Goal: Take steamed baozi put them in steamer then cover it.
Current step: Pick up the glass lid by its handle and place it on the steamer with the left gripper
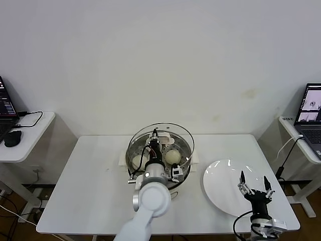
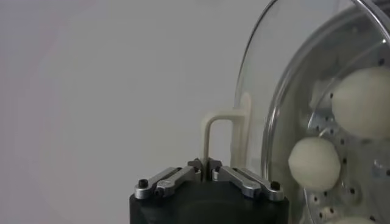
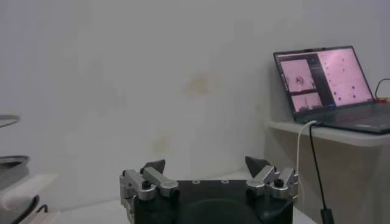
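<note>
Small cream-white round steamed baozi (image 1: 172, 156) lie in the shiny round steel steamer (image 1: 186, 159) at the white tabletop's (image 1: 95, 186) back-middle, where the left gripper (image 2: 205, 162), pinched tight on the cream handle, holds the round clear glass cover (image 1: 175, 131) tilted above it, while the right gripper (image 1: 255, 184) hovers spread wide over the flat white plate (image 1: 220, 183) near the right edge.

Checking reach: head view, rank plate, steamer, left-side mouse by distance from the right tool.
From the right tool:
1. White plate, directly beneath it, right side of table.
2. Steamer, table centre, under the tilted lid.
3. Mouse, far-left side desk.
</note>
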Motion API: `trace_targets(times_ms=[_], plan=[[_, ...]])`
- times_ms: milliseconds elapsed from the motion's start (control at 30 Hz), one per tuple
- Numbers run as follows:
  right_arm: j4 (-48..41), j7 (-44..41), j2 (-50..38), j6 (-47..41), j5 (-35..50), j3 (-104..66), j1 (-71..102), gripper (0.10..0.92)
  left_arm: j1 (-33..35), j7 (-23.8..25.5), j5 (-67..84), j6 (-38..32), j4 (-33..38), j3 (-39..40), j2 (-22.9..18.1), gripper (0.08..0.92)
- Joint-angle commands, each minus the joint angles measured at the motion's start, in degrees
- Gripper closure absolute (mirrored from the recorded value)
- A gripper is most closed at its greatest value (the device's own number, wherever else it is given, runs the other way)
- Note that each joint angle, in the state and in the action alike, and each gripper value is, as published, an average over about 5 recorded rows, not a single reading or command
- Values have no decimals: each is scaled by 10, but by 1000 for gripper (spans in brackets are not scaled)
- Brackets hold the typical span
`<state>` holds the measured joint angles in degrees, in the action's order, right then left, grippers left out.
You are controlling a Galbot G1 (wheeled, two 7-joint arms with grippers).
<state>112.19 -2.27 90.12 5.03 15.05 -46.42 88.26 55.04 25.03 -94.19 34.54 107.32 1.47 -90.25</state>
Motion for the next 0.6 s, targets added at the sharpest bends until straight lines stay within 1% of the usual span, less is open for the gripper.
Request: trace_targets(times_ms=[33, 600], plan=[[-3, 0, 3, 0, -3, 0, 0, 203, 11, -25, -25, 0, -18, 7, -15, 865], [-5, 0, 3, 2, 2, 4, -1, 203, 34, -34, -37, 0, -30, 2, -16, 865]])
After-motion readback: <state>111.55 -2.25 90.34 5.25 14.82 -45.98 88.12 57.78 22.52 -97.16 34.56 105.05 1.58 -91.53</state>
